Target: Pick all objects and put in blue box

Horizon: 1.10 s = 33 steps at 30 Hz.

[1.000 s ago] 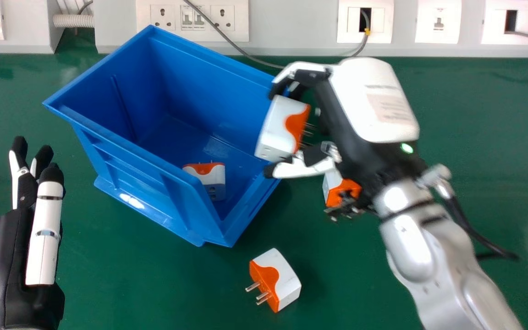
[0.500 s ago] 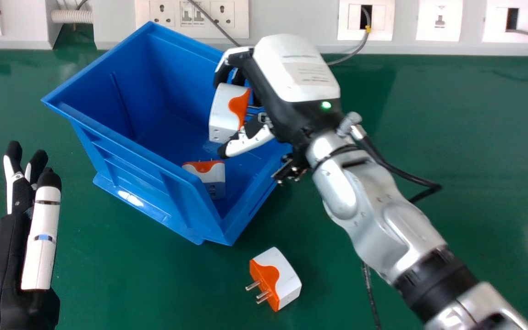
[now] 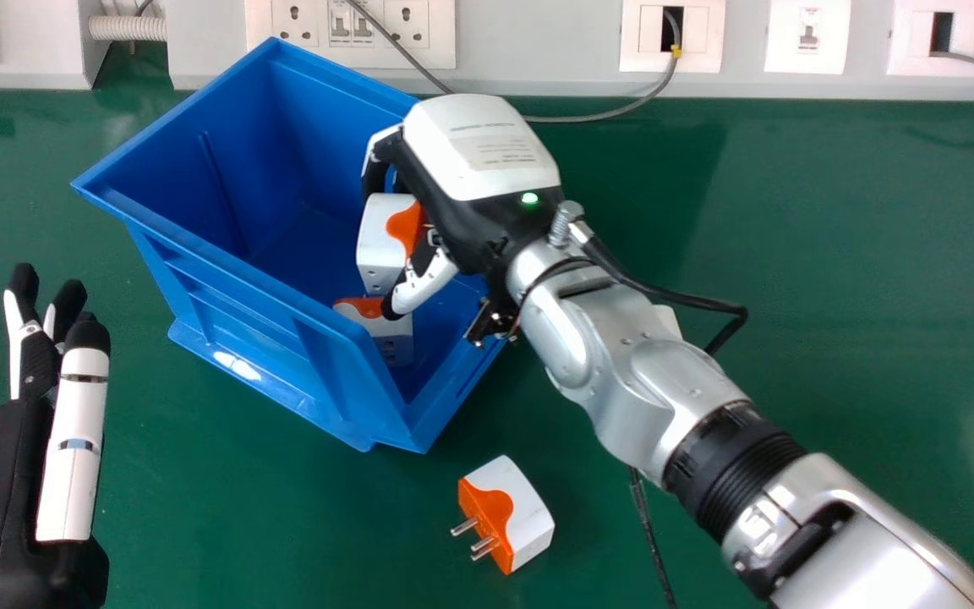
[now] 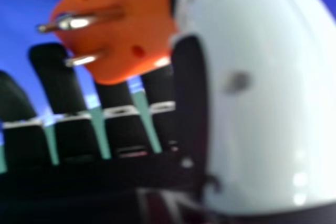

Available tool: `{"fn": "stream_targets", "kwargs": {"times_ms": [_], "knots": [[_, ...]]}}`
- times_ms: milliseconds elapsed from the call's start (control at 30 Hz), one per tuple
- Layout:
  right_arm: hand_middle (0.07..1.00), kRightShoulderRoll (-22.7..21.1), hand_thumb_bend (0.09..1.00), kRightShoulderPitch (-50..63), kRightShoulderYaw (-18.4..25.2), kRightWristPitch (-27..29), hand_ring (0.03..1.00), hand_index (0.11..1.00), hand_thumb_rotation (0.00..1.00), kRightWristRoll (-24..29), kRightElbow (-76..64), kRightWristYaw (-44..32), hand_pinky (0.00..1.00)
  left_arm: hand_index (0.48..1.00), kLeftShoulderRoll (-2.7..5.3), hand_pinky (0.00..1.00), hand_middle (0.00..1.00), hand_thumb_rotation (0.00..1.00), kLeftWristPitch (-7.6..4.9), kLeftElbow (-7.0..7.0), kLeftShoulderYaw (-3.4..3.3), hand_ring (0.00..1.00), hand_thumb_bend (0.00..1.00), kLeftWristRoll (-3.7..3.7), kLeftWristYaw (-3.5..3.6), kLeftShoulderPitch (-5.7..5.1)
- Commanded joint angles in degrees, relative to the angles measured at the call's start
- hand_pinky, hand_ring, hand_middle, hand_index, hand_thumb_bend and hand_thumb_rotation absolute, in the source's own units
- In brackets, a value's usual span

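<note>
White-and-orange adapter (image 3: 379, 245) noted over the blue box (image 3: 242, 317), orange face rightward, long axis near-to-far; your right hand (image 3: 478, 156) clamps it, thumb nearside. Your left hand (image 3: 5, 491), at left, has fingers extended.

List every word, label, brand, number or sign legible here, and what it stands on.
Nothing can be read.
Back of the right hand: lines of print, too small.
Switch plate and plate farther right: tiny marks, unreadable.
Blue box, plug on the table: no print I can make out.
</note>
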State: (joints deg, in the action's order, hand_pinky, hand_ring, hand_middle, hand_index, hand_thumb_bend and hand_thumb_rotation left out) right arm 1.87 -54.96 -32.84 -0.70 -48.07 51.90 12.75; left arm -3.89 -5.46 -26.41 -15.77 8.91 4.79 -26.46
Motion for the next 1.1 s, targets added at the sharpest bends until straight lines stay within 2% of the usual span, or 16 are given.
{"fn": "stream_targets", "kwargs": {"times_ms": [0,67,167,233,300,367,433,467,500,600,733,867,1000,1067], "knots": [[0.571,0.4,0.487,-2.7,-1.1,0.1,0.444,0.522,0.00,-1.0,0.4,1.9,0.29,1.000,0.29,1.00,1.00,0.92,-0.55,-2.11,0.24,1.00,0.23,-0.15,-0.33,-0.59],[0.570,0.4,0.485,-2.5,-1.2,0.8,0.445,0.532,0.00,-0.2,0.9,2.2,0.29,1.000,0.64,1.00,1.00,0.93,-0.26,-2.49,0.42,1.00,0.22,-0.02,-0.54,-0.89],[0.556,0.5,0.492,-2.1,-0.4,2.2,0.420,0.512,0.00,1.8,1.2,1.8,0.39,1.000,0.97,1.00,1.00,0.94,-0.48,-2.49,0.68,1.00,0.20,0.01,-0.60,-1.16],[0.537,0.3,0.490,-1.8,-0.7,3.5,0.427,0.522,0.00,1.7,1.5,3.1,0.34,1.000,1.09,1.00,1.00,0.94,-0.71,-2.17,0.73,1.00,0.20,0.16,-0.62,-1.16],[0.504,0.2,0.501,-1.7,-1.4,3.9,0.409,0.534,0.00,1.0,1.7,4.1,0.35,1.000,1.02,1.00,1.00,0.94,-0.96,-1.94,0.81,1.00,0.21,-0.47,-0.74,-1.17],[0.643,0.0,0.497,-1.3,-2.1,3.4,0.572,0.507,0.10,0.1,1.0,3.9,0.46,1.000,0.82,1.00,1.00,0.93,-1.39,-1.39,0.82,1.00,0.22,-0.78,-0.60,-0.93],[0.820,-0.6,0.541,-0.9,-2.5,3.3,0.766,0.755,0.22,0.0,-0.2,2.4,0.65,1.000,0.66,1.00,1.00,0.93,-1.30,-1.04,0.79,1.00,0.23,-0.35,-0.32,-0.66],[0.897,-0.9,0.577,-0.8,-2.6,3.3,0.847,0.859,0.27,0.0,-0.9,1.7,0.73,1.000,0.55,1.00,1.00,0.93,-1.13,-1.02,0.82,1.00,0.24,-0.48,-0.32,-0.58],[0.929,-1.3,0.605,-0.7,-2.8,3.5,0.879,0.902,0.30,0.0,-1.2,1.5,0.76,1.000,0.49,1.00,1.00,0.93,-1.01,-1.00,0.83,1.00,0.24,-0.50,-0.30,-0.50],[0.954,-1.8,0.650,-0.5,-3.0,3.6,0.900,0.938,0.31,0.1,-2.0,1.4,0.79,1.000,0.46,1.00,1.00,0.93,-1.22,-0.60,0.86,1.00,0.25,-0.87,-0.37,-0.07],[0.976,-2.3,0.638,-0.1,-3.1,3.0,0.924,0.956,0.31,0.1,-2.5,0.9,0.80,1.000,0.63,1.00,1.00,0.92,-1.69,-0.27,0.96,1.00,0.24,-1.05,-0.37,0.41],[0.988,-2.8,0.634,-0.1,-3.6,2.1,0.938,0.972,0.31,-0.4,-3.1,0.3,0.82,1.000,0.73,1.00,1.00,0.92,-1.18,-0.72,1.20,1.00,0.24,-1.11,-0.47,0.61],[0.988,-3.1,0.638,-0.1,-3.9,1.5,0.937,0.980,0.29,-0.7,-3.4,0.4,0.84,1.000,0.72,1.00,1.00,0.92,-1.25,-0.60,1.29,1.00,0.23,-1.87,-0.84,1.06],[0.986,-3.4,0.633,0.2,-3.8,1.5,0.937,0.978,0.29,-0.7,-3.7,1.3,0.84,1.000,0.73,1.00,1.00,0.93,-1.31,-0.40,1.35,1.00,0.23,-1.91,-0.93,1.28]]}}
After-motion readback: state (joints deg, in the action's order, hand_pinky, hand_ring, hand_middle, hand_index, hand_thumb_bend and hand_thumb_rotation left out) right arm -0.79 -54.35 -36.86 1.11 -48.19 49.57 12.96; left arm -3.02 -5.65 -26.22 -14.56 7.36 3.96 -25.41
